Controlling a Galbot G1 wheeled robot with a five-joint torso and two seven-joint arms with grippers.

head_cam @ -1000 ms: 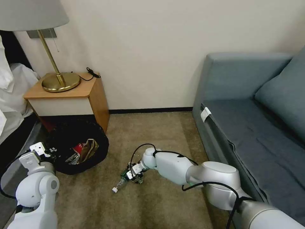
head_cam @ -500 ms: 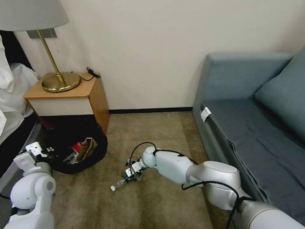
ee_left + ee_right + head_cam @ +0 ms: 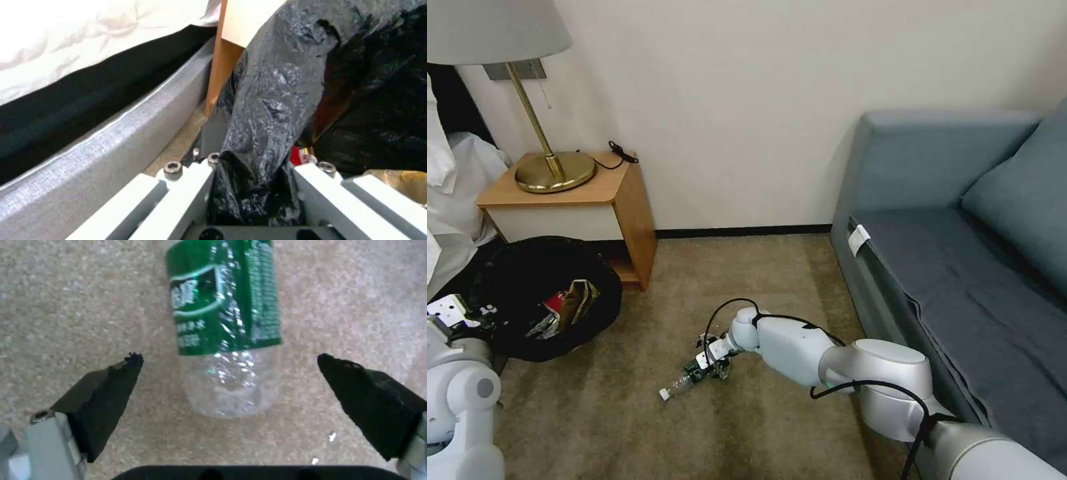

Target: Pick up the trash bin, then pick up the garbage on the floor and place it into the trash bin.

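Note:
The trash bin (image 3: 527, 280), lined with a crinkly black bag, hangs low over the carpet at the left beside the nightstand. It holds a red-and-white carton (image 3: 555, 301) and tan paper (image 3: 579, 297). My left gripper (image 3: 457, 312) is shut on the bag-covered rim (image 3: 262, 140) of the bin. A clear bottle with a green label (image 3: 686, 379) lies on the carpet in the middle. My right gripper (image 3: 715, 363) is low over it and open. In the right wrist view the bottle's base (image 3: 227, 386) lies between the black fingertips (image 3: 111, 386) without touching them.
A wooden nightstand (image 3: 594, 200) with a brass lamp (image 3: 554, 170) stands behind the bin. The bed (image 3: 454, 193) is at the far left. A blue sofa (image 3: 960, 253) runs along the right. Open carpet (image 3: 747, 280) lies between them.
My left arm has carried the bin leftward and a little farther from me. The right gripper has stayed low at the bottle, which shifted slightly on the carpet.

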